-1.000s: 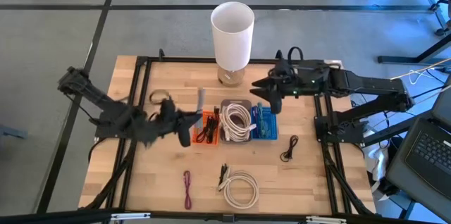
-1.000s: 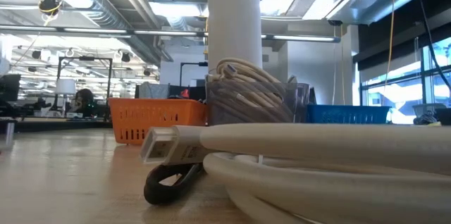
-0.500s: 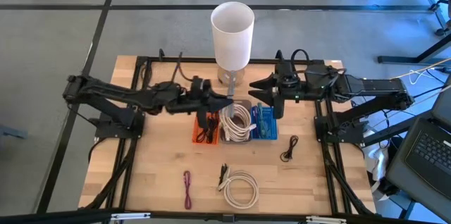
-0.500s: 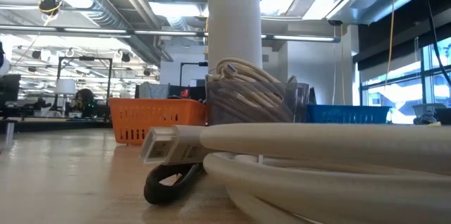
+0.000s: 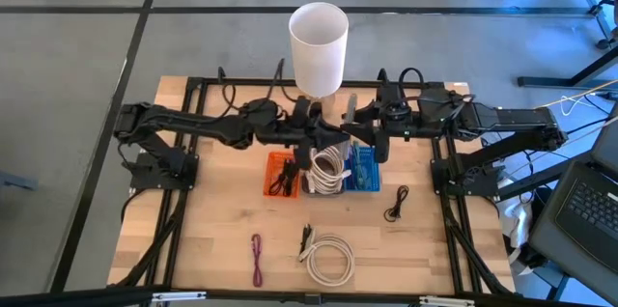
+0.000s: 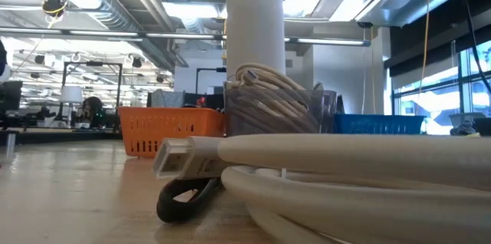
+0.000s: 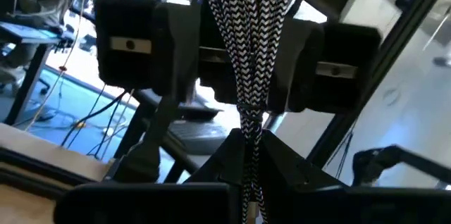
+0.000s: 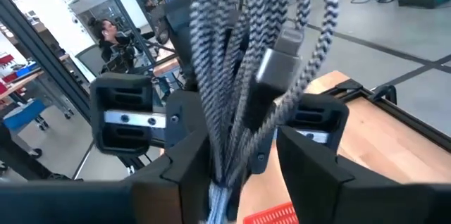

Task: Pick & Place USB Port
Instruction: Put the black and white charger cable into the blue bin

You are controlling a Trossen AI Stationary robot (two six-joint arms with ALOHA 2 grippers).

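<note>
A black-and-white braided USB cable [image 7: 246, 55] with a grey plug [image 8: 276, 65] is bunched into several strands. My left gripper [image 5: 336, 135] reaches in from the table's left, above the bins, and is shut on the cable. My right gripper [image 5: 369, 139] faces it from the right and is open. Its fingers [image 8: 184, 155] stand on either side of the same bunch [image 8: 229, 111]; I cannot tell whether they touch it. An orange bin [image 5: 281, 175], a clear bin of white cables [image 5: 325, 167] and a blue bin [image 5: 364, 168] sit below. My left gripper pinches the bunched strands [image 7: 248, 136] between its two fingers, coming level from the table's left. Several strands are in the hold. The cable is lifted clear above the bins and sticks out past the fingertips toward the right gripper.
A tall white cylinder [image 5: 319, 44] stands at the far edge behind the bins. Loose on the near half of the table lie a coiled white cable [image 5: 330, 257], a small black cable [image 5: 396, 203] and a magenta cord [image 5: 257, 259]. Black frame rails [image 5: 183, 201] run along both sides.
My left arm has swung from the table's left toward the right, across the orange and clear bins. It has carried the cable, lifted clear, up to the right gripper. The right gripper has stayed almost in place, open.
</note>
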